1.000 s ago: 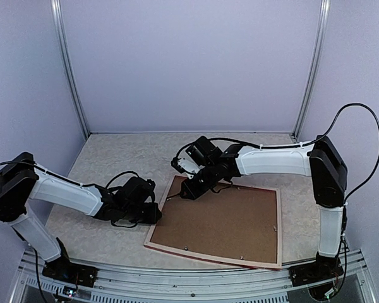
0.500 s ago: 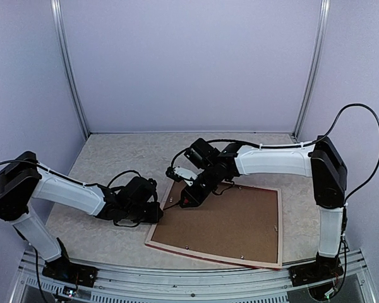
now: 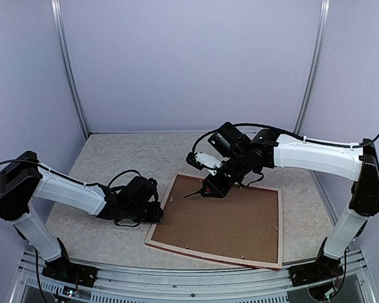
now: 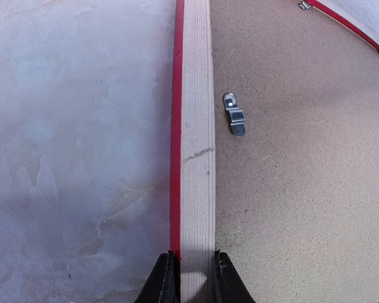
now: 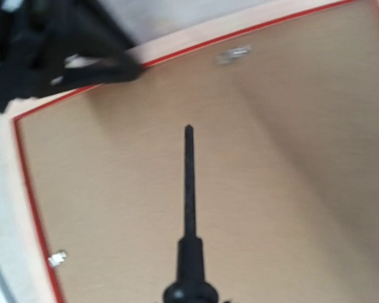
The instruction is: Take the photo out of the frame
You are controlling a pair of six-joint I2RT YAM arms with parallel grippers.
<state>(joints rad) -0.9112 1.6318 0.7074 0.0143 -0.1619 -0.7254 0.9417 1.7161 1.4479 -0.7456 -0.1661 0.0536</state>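
The frame [image 3: 215,257] lies face down on the table, and its brown backing board [image 3: 230,221] faces up. The photo is hidden under the board. My left gripper [image 3: 156,213] is shut on the frame's left rim [image 4: 197,126], one finger on each side of the pale wood, as the left wrist view [image 4: 196,278] shows. My right gripper [image 3: 216,185] is shut on the screwdriver [image 3: 199,191]. Its black shaft [image 5: 189,183] hovers over the board's far-left part and points toward the left rim.
Small metal clips [image 4: 234,114] hold the board along the rim, with more in the right wrist view [image 5: 234,55] [image 5: 57,257]. The pale marbled table [image 4: 82,126] lies left of the frame. The purple booth walls [image 3: 189,63] stand behind.
My right gripper has moved to the right with the screwdriver, away from the frame's left rim. The left gripper and the frame have not moved.
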